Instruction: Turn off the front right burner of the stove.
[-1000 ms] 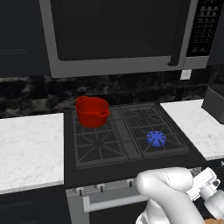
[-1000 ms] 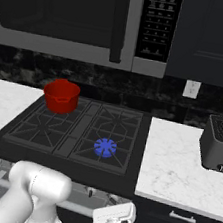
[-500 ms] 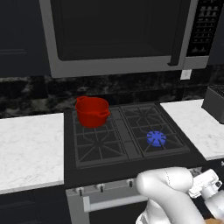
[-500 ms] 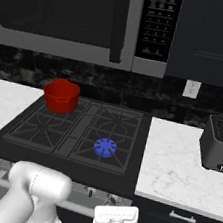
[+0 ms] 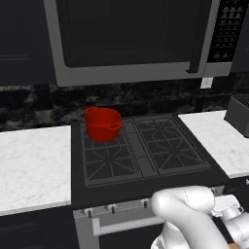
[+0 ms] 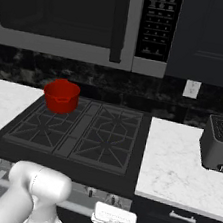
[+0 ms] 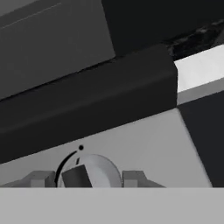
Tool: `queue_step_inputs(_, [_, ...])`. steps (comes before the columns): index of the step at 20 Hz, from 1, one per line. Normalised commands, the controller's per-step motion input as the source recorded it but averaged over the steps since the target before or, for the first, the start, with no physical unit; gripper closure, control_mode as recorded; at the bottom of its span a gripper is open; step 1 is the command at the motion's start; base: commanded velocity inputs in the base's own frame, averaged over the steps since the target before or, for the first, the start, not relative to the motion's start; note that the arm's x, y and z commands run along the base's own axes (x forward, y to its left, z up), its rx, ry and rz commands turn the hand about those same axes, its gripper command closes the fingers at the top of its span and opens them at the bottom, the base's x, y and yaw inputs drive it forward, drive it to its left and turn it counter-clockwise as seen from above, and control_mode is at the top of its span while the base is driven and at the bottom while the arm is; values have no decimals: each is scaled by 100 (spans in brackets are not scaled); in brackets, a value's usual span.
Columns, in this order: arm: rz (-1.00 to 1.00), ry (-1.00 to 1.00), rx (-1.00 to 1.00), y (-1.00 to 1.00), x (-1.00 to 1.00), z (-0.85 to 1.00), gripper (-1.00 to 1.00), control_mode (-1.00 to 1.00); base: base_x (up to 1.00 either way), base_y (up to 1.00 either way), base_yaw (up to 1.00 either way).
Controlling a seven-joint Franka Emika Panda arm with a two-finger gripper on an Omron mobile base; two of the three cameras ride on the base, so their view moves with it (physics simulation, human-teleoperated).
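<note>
The black stove has a silver front with small knobs. Its front right burner shows a bare black grate with no blue flame. In the hand view my gripper is shut on the stove's right-end round knob, one grey finger on each side of it. The knob's dark pointer sits low and left of centre, under a curved black mark with a dot. My hand hangs low in front of the stove's right end.
A red pot stands on the rear left burner. A large microwave hangs above the stove. White marble counters flank it, with a dark toaster on the right one.
The blue flame disc on the front right burner has gone out. The arm has barely shifted, but the hand has turned.
</note>
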Motion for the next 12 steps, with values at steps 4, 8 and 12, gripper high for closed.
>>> queue_step_inputs(4, [-2, 12, 60, -66, 0, 45, 100, -100, 0, 0, 0])
queue_step_inputs(8, [-1, -5, 0, -1, -5, 0, 100, -100, 0, 0, 0])
queue_step_inputs(12, [0, 0, 2, -4, 0, 0, 100, -100, 0, 0, 0])
